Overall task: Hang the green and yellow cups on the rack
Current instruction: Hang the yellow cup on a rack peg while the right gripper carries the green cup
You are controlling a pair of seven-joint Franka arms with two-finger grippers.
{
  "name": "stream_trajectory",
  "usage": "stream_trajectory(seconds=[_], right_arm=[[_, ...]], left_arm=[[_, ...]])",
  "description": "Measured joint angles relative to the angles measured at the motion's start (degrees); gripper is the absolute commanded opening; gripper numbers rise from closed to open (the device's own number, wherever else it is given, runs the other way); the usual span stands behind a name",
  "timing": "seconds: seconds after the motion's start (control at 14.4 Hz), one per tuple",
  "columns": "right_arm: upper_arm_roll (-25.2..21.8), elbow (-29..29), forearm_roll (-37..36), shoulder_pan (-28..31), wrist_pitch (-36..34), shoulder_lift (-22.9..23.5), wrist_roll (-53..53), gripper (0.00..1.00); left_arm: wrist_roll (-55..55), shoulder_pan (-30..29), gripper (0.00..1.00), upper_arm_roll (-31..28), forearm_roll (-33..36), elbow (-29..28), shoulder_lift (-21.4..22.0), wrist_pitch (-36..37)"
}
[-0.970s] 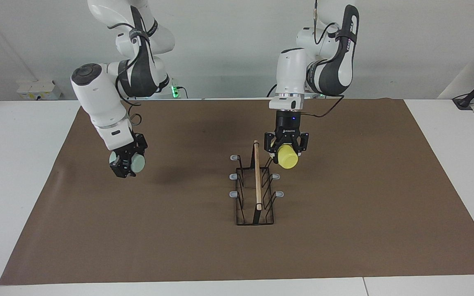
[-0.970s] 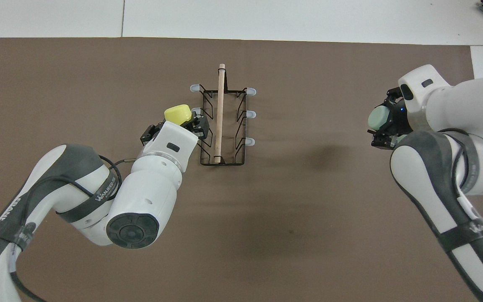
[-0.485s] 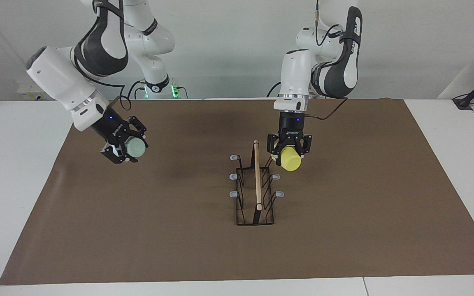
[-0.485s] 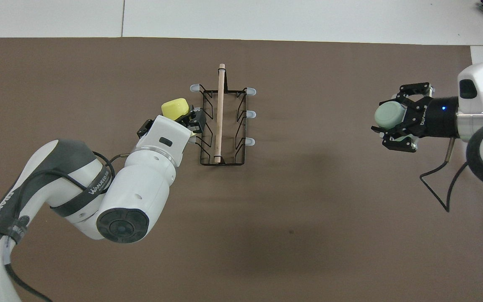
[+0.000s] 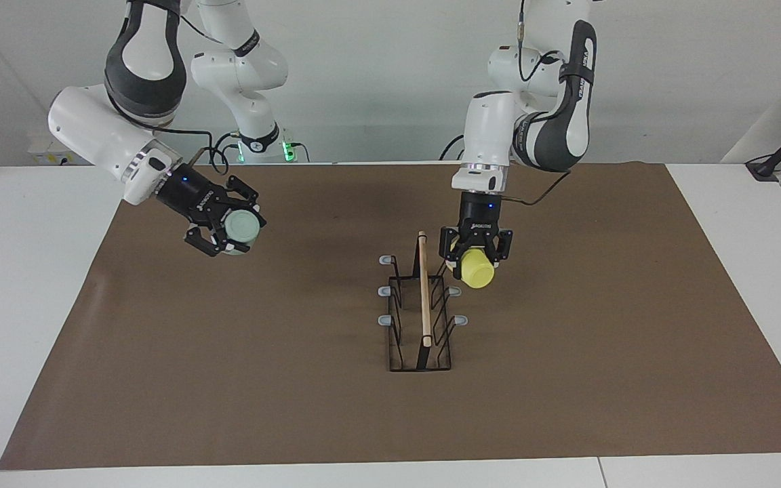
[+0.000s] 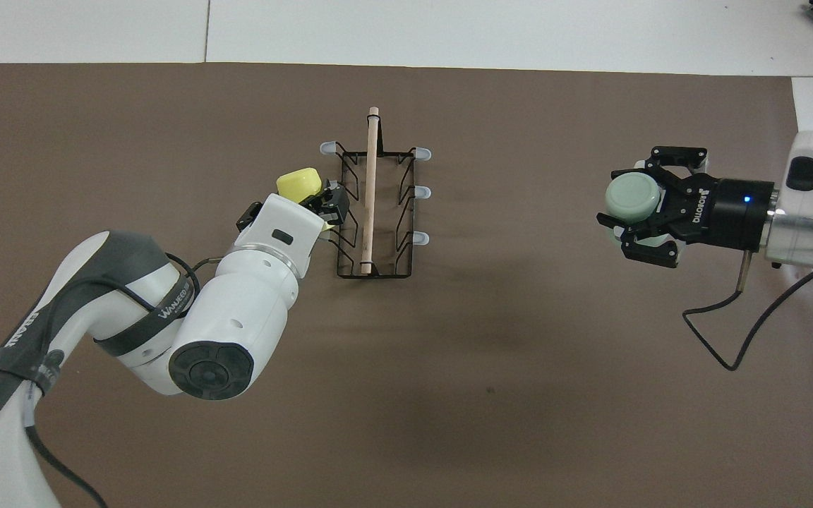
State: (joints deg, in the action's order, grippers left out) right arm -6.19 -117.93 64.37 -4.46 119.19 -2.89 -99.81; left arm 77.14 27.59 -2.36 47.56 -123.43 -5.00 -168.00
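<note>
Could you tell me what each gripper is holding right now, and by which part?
The left gripper grips the yellow cup near its rim, beside the rack. The right gripper clamps the green cup across its sides.

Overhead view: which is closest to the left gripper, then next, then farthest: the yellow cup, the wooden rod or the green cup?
From the left gripper:
1. Yellow cup, held in its fingers, beside the rack.
2. Wooden rod, along the rack's top.
3. Green cup, held by the right gripper toward the right arm's end of the table.
</note>
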Motion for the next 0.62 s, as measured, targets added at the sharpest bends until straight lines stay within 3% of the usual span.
stream_trajectory(seconds=[0.21, 0.62], right_arm=[[0.06, -3.32, 12.76, -3.0, 4.09, -0.82, -6.32, 0.0], [0.47, -6.44, 44.82, -17.76, 18.28, 0.11, -19.08, 0.0]], left_arm=[[0.28, 0.89, 0.0, 0.32, 0.0, -0.6, -0.02, 0.71], [2.7, 1.82, 0.0, 0.39, 0.0, -0.77, 0.69, 3.53]])
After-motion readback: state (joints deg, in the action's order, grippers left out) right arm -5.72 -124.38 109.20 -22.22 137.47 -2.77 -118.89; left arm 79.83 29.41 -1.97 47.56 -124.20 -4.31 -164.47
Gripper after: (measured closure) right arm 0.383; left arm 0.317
